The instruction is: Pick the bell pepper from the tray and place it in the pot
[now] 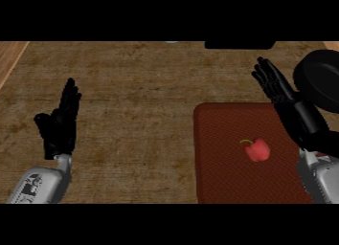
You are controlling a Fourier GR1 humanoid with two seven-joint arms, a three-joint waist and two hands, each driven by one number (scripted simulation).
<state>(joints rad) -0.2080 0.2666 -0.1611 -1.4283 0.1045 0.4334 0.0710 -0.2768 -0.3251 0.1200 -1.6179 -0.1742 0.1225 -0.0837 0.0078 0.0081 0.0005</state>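
Grey forearms enter from the lower edge of the head view, one at each side, each ending in a black hand. At the left, the left hand stands over bare worktop, its fingers straight and pointing away from the robot and its thumb held out to the side; it is open, holds nothing, and lies well apart from every object. At the right, the right hand is likewise open, its fingers straight and slightly spread, gripping nothing; its fingertips lie over the worktop beyond the far edge of the tray and just beside the pot, while its black wrist and forearm run diagonally across the tray's right-hand part. A dark red rectangular tray with rounded corners occupies the lower right of the view, reaching down to the lower edge. On the tray, near its middle, lies the red bell pepper, its short green stem pointing to the left; it sits just left of the right forearm and apart from the hand. Beyond the tray's far right corner stands the black pot, round and cut off by the right edge of the view. A brown, mottled worktop carries all of these, with a lighter wooden strip along its left side
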